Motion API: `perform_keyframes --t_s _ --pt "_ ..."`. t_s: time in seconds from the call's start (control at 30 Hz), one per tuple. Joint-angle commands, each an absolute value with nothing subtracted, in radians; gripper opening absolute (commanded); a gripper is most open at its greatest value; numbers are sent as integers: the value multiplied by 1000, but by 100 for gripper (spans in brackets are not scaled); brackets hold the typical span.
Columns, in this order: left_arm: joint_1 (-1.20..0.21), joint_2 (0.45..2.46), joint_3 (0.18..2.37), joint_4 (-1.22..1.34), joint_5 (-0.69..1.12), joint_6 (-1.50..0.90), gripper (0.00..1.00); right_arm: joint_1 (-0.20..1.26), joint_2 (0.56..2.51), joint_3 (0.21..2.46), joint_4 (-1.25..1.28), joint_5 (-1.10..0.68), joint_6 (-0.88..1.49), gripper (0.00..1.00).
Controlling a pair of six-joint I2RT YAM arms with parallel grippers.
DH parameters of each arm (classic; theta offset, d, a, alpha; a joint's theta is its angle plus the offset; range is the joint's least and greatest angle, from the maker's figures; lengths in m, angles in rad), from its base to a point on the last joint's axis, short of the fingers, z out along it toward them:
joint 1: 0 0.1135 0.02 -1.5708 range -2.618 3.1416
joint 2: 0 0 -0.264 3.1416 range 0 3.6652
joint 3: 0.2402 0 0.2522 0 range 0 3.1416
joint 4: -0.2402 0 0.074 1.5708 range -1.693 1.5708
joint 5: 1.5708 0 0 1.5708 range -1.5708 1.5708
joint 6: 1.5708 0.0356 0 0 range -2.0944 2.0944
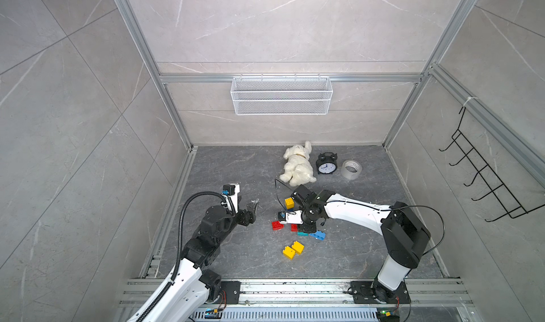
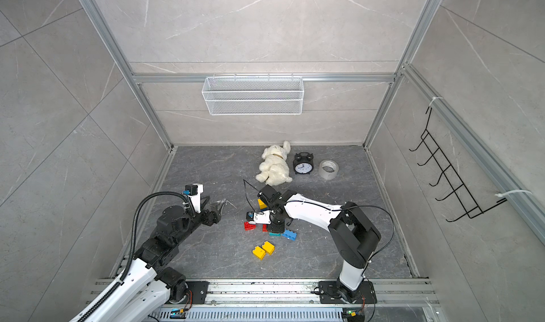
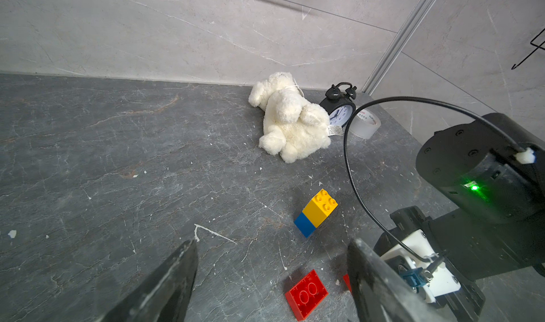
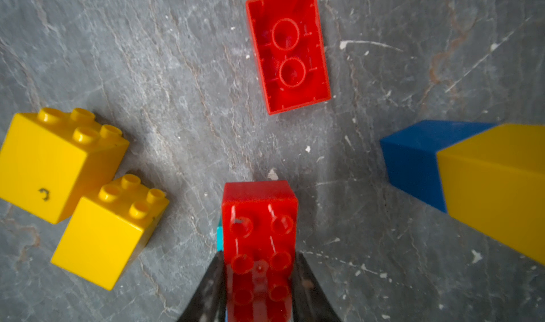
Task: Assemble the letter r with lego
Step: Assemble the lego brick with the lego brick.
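My right gripper [image 4: 259, 255] points straight down and is shut on a studs-up red lego brick [image 4: 259, 217]; a sliver of the teal brick [image 4: 219, 238] shows at its side. An upside-down red brick [image 4: 287, 49] lies just to the left of it. Two yellow bricks [image 1: 298, 246] [image 1: 289, 252] lie together nearer the front. A blue brick [image 1: 318, 235] lies beside the teal one [image 1: 302, 234]. A yellow brick on a blue one [image 3: 317, 211] stands further back. My left gripper [image 3: 272, 242] hovers open and empty to the left of the bricks.
A white plush toy [image 1: 298, 164], a black alarm clock [image 1: 326, 164] and a roll of tape [image 1: 351, 168] stand at the back of the dark floor. A wire basket [image 1: 281, 95] hangs on the back wall. A black hook rack [image 1: 483, 176] hangs on the right wall.
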State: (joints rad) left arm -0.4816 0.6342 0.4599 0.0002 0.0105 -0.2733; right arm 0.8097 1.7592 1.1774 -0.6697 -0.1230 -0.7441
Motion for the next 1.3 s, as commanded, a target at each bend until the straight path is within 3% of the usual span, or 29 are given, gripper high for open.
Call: perform_keyframes --t_s 0.0,0.73,1.27 --pt "-475 629 453 18 23 -291 82 822 1771 1172 -696 -133 -718 27" --pt "-466 614 432 20 25 -298 82 845 1846 1164 -746 -87 -684 28" --pt "-463 601 432 12 23 -299 82 844 1822 1043 -647 -117 -592 29"
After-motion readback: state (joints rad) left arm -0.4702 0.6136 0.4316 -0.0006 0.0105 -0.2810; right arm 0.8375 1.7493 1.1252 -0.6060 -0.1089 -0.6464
